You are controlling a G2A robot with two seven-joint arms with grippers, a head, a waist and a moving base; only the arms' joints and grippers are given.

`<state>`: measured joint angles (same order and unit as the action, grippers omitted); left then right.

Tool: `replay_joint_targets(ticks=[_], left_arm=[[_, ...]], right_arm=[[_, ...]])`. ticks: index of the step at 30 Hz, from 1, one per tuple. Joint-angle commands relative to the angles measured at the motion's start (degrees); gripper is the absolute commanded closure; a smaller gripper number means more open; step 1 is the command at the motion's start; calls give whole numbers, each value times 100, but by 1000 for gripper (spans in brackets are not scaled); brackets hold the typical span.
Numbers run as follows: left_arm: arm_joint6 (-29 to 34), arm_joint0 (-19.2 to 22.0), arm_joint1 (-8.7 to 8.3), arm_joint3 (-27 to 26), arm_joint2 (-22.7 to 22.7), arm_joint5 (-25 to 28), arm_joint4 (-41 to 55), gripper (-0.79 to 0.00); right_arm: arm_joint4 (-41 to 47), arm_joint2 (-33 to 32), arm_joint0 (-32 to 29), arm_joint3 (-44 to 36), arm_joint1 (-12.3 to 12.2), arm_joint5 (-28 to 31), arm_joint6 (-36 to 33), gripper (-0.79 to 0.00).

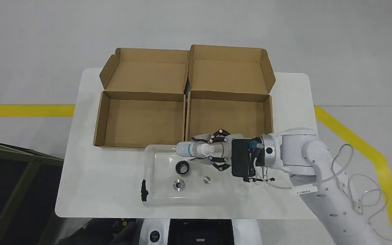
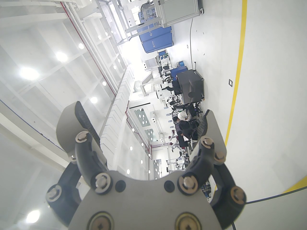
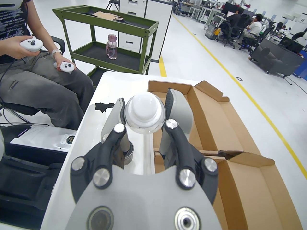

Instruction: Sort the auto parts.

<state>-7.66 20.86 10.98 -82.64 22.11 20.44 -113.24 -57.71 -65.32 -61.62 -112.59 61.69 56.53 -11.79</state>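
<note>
Beneath the clear plastic tray [image 1: 160, 177] lies the white rectangular bench [image 1: 294, 104], and the tray sits at its near edge. Beyond the tray's far wall stand two open brown cardboard boxes side by side, lids folded back: the left box [image 1: 141, 122] and the right box [image 1: 226, 119]. The right box's near wall lies just beside the tray's far edge.

From the tray's right side the right claw [image 1: 205, 149] reaches in over the tray's far part. It is clenched on a small clear bottle with a white rounded cap [image 3: 145, 114], one finger on each side. The bottle lies level, its length running along the tray's far wall.

Inside the tray, just nearer than the bottle, rests a black ring-shaped part [image 1: 182, 167]. Nearer still sits a round silver metal part [image 1: 177, 185], and to its right a smaller silver piece [image 1: 207, 179]. A scrap of black tape [image 1: 144, 191] clings to the tray's left wall.

The left claw [image 2: 144, 118] is released, its fingers spread wide with nothing between them; where it hangs relative to the tray cannot be told.
</note>
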Motion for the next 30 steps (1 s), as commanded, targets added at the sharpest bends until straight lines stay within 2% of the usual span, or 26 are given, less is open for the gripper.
replay_joint_targets(ticks=[1, 15, 22, 30], left_arm=[[0, 0, 0, 0, 0, 0, 0, -785], [0, 0, 0, 0, 0, 0, 0, -785], [0, 0, 0, 0, 0, 0, 0, -785], [0, 0, 0, 0, 0, 0, 0, -785]], right_arm=[[-7, -81, 9, 47, -11, -32, 7, 0], [70, -395, 166, 447, -46, -275, 127, 0], [5, -200, 330, 742, -19, -443, 14, 0], [-38, 227, 736, 1470, 68, -671, -172, 0]])
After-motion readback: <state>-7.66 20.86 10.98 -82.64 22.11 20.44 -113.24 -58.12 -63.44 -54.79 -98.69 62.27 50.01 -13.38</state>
